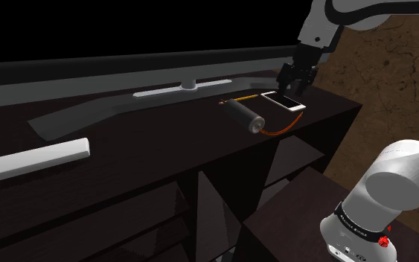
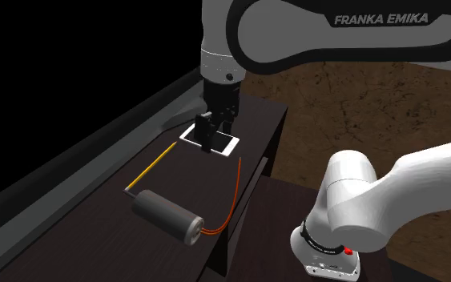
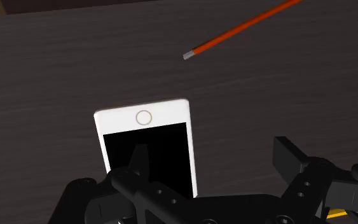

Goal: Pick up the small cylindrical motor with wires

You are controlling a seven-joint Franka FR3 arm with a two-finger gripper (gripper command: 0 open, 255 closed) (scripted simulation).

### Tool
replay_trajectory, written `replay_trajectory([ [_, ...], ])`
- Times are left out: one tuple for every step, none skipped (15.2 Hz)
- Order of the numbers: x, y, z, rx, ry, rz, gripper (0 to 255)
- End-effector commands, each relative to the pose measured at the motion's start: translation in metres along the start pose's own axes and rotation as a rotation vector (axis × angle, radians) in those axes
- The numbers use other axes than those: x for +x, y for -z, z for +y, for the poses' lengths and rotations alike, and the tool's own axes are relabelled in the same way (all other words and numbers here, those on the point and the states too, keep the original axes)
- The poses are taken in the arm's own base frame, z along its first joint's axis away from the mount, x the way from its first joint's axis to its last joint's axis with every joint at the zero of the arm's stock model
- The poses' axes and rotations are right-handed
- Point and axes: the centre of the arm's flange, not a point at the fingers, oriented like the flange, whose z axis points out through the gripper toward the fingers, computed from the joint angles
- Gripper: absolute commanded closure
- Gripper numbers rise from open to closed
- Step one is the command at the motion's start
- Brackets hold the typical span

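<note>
The motor [image 1: 246, 115] [image 2: 167, 216] is a small grey cylinder lying on its side on the dark wooden tabletop [image 1: 148, 141]. Orange wires [image 1: 278, 128] [image 2: 233, 196] curve from its end toward the table's edge. One wire's tip [image 3: 234, 32] lies beyond a white phone [image 3: 145, 137]. My gripper [image 1: 293, 82] [image 2: 213, 136] [image 3: 214, 159] hangs open just above that phone [image 1: 283, 100] [image 2: 227, 146], well away from the motor. Nothing sits between its fingers.
A yellow pencil [image 1: 241, 97] [image 2: 153, 168] lies between the motor and the phone. A large television on a grey stand [image 1: 181, 89] lines the back of the table. A white bar [image 1: 29, 160] rests at the shoulder view's left. Open shelves [image 1: 222, 201] sit below the tabletop.
</note>
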Motion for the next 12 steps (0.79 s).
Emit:
replay_trajectory([
  [0.000, 0.000, 0.000, 0.000, 0.000, 0.000, 0],
  [-0.001, -0.001, -0.013, 0.000, -0.002, -0.004, 0],
  [-0.002, -0.001, -0.026, 0.000, -0.005, -0.008, 0],
  [-0.003, -0.002, -0.039, -0.001, -0.007, -0.012, 0],
  [-0.004, -0.003, -0.052, -0.001, -0.010, -0.016, 0],
  [-0.005, -0.004, -0.066, -0.001, -0.012, -0.020, 0],
  [-0.006, -0.004, -0.079, -0.001, -0.015, -0.024, 0],
  [-0.007, -0.005, -0.092, -0.002, -0.017, -0.028, 0],
  [-0.008, -0.006, -0.105, -0.002, -0.020, -0.032, 0],
  [-0.009, -0.006, -0.118, -0.002, -0.022, -0.036, 0],
  [-0.010, -0.007, -0.131, -0.002, -0.024, -0.039, 0],
  [-0.011, -0.008, -0.144, -0.002, -0.027, -0.043, 0],
])
